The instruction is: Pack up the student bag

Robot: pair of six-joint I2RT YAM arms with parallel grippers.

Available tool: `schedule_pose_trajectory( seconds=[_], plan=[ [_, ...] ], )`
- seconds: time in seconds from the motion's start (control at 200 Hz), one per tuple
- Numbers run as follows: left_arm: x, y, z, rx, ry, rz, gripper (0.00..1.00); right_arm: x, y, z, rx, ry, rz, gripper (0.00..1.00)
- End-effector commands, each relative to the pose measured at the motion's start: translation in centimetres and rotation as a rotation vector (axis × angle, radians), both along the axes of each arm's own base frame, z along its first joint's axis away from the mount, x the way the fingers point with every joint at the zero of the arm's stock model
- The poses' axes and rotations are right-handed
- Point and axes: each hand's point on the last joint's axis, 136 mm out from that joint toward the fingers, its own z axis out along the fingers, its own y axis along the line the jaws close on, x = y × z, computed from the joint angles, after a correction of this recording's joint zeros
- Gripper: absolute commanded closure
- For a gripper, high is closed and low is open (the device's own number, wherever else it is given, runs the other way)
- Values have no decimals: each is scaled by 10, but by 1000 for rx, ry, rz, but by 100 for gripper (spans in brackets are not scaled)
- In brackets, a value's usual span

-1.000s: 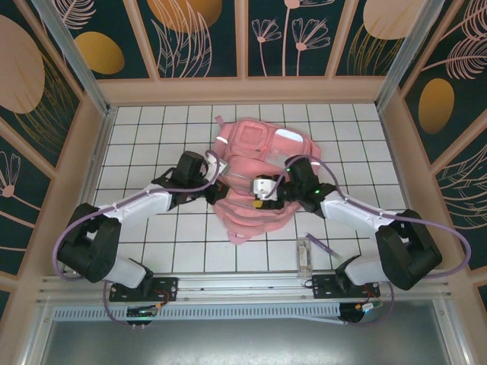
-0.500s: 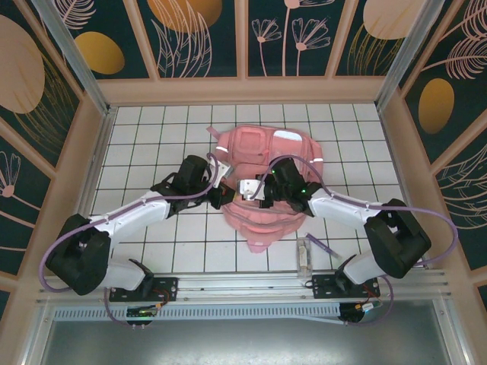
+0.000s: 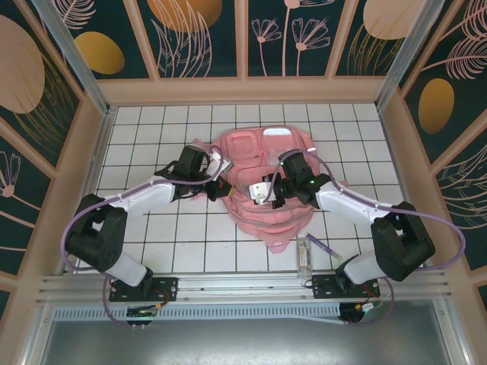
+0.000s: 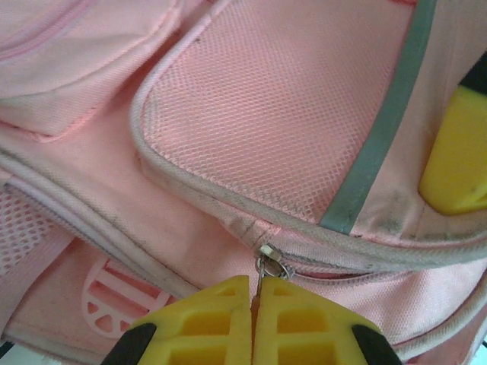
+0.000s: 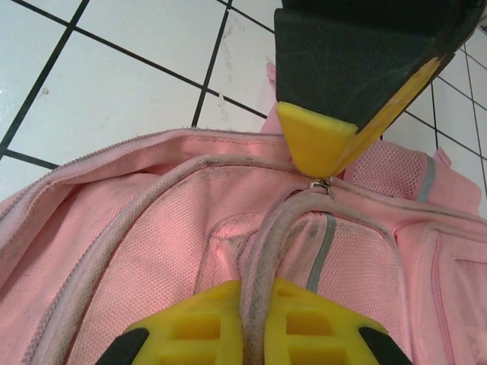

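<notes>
And there was the white tiled table [image 3: 152, 243], with the student bag [image 3: 259, 148] lying flat on it, pink and rumpled, tiles showing all round the bag. The left arm [image 3: 144, 196] came in low from the bag's left flank, forearm stretched out and wrist turned in toward the bag's middle. The right arm [image 3: 358, 205] mirrored it from the bag's right flank, elbow bent. The left gripper [image 4: 253, 290] was pressed right together, its yellow fingers pinching the small metal zipper pull [image 4: 268, 268] at the edge of a mesh pocket. The right gripper [image 5: 243, 293] was clamped too, nipping a grubby pink cord [image 5: 262, 228] that looped across the bag's top. A clear case [image 3: 306, 257] lay just beside the bag's near right corner. A grey strip [image 4: 380, 137] crossed the mesh pocket, and a white striped emblem [image 4: 114, 296] sat printed on the bag, with no lettering I could make out.
</notes>
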Motion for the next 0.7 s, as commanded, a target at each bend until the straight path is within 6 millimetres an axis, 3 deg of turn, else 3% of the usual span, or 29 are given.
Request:
schedule_pose_trajectory(
  seconds=[0.0,0.035,0.15,0.165,0.28,0.3,0.32,0.33,0.385,0.44,0.53,0.571,0.601,0.696],
  plan=[
    [32,43,-18,141,-96,99,70,-25,5,22,109,145,47,81],
    [25,39,-13,121,-123,49,64,-18,4,28,136,151,5,71],
    [7,35,11,109,-258,-103,55,-1,2,57,289,190,-136,51],
    [6,35,16,111,-281,-123,54,11,-7,63,327,190,-202,49],
    [-6,24,39,145,-448,-263,42,39,-28,104,532,188,-483,34],
    [-8,20,41,155,-479,-287,38,47,-36,112,575,190,-561,26],
    [-10,16,44,168,-513,-314,35,56,-44,121,630,211,-652,5],
    [-11,14,45,174,-528,-326,33,61,-50,125,658,214,-708,2],
    [-19,-1,46,206,-598,-413,28,84,-85,144,804,255,-994,1],
    [-27,-16,46,212,-636,-492,26,98,-123,149,887,291,-1253,1],
    [-33,-36,42,217,-648,-583,26,100,-180,137,964,362,-1625,1],
    [-38,-41,30,236,-633,-622,26,96,-204,129,992,401,-1773,1],
    [-37,-48,34,240,-653,-644,26,92,-214,123,1001,430,-1840,1],
    [-41,-58,14,286,-636,-702,26,84,-229,107,971,509,-1889,1]
  ],
)
